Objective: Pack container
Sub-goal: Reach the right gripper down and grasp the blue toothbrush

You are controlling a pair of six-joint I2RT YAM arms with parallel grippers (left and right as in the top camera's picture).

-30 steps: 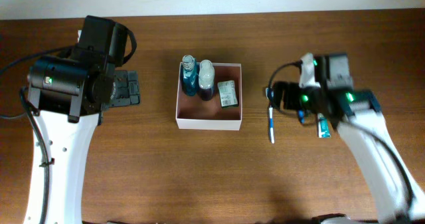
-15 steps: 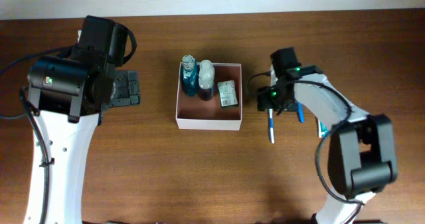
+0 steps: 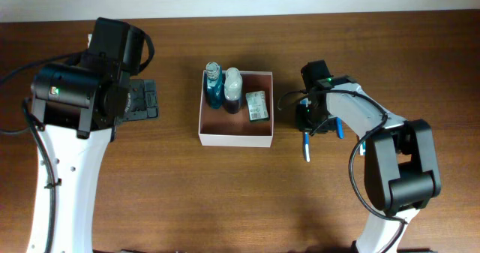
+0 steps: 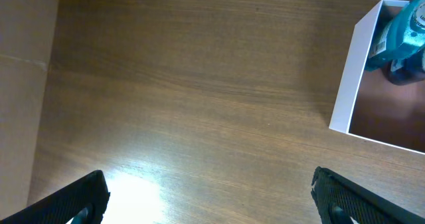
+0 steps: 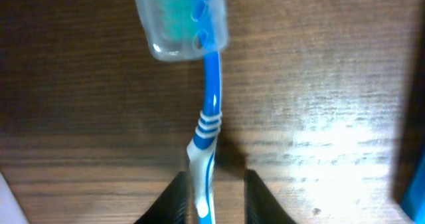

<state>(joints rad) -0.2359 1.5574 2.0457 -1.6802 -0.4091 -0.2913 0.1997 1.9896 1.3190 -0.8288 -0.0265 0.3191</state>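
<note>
The container (image 3: 234, 141), a shallow square box with white walls and a reddish-brown floor, sits mid-table; its corner (image 4: 355, 64) shows in the left wrist view. A blue-and-white toothbrush (image 3: 306, 146) lies on the wood just right of it, its head under a clear cap (image 5: 180, 18). My right gripper (image 3: 306, 125) is down over the handle (image 5: 210, 111). Its jaws are narrow around it, with the left finger against the handle and a small gap at the right finger (image 5: 255, 191). My left gripper (image 4: 207, 184) hovers wide open over bare wood, left of the container.
Inside the container stand a teal bottle (image 3: 214, 84), a white bottle (image 3: 233, 88) and a small green-and-white carton (image 3: 257, 105). A blue item (image 3: 339, 127) and a small tube (image 3: 364, 143) lie right of the toothbrush. The table's far edge meets a white wall.
My right arm came almost straight down on the toothbrush. Its jaws narrowed from wide open to close around the handle. The left arm stayed still.
</note>
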